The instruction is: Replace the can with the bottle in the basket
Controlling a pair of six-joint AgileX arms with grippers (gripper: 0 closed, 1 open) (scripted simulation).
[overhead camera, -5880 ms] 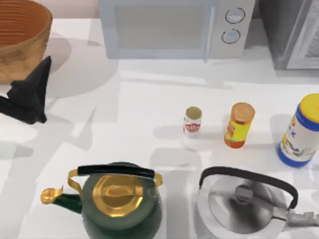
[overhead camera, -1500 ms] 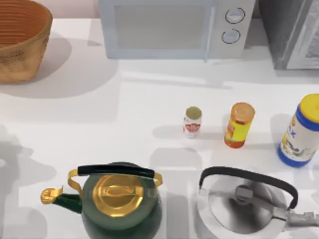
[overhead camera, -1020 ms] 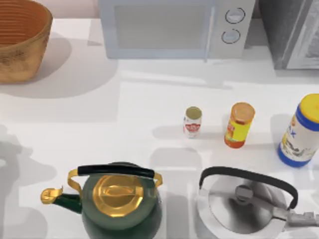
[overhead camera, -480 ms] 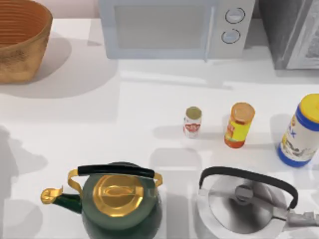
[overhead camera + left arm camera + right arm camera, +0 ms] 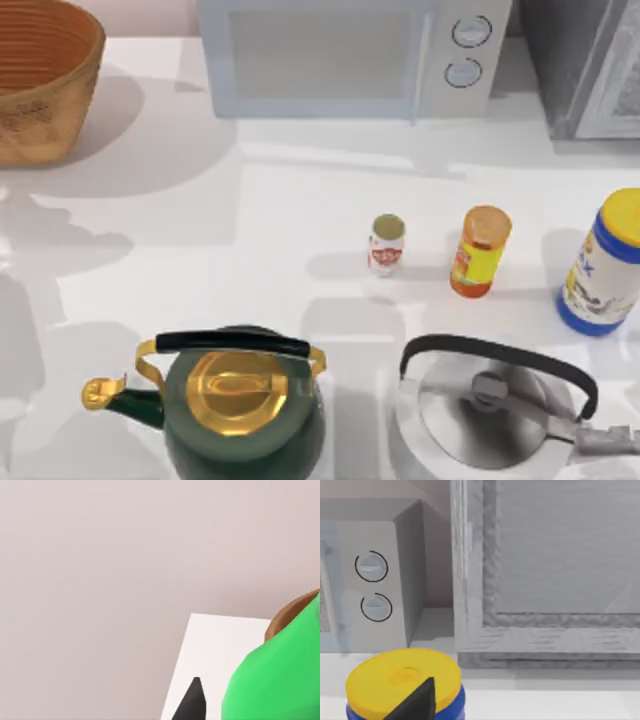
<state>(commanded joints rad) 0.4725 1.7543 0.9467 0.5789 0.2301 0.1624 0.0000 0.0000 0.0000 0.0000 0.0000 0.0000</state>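
Note:
The can, a small white tin with a red band and gold top, stands upright on the white table right of centre in the top view. Just to its right, apart from it, stands the taller orange bottle with an orange lid. The woven basket sits at the table's far left corner, and a brown sliver of the basket shows in the left wrist view. A black part of my left gripper shows over a white table corner. A black part of my right gripper shows in front of a yellow-lidded tub.
A blue tub with a yellow lid stands right of the bottle. A green kettle with gold trim and a silver kettle line the front edge. A microwave and a grey appliance stand at the back. A bright green shape fills a corner of the left wrist view.
My left gripper, seen beside the basket earlier, has left the top view. Shadows at the table's left have shifted. The can, bottle and basket have not moved.

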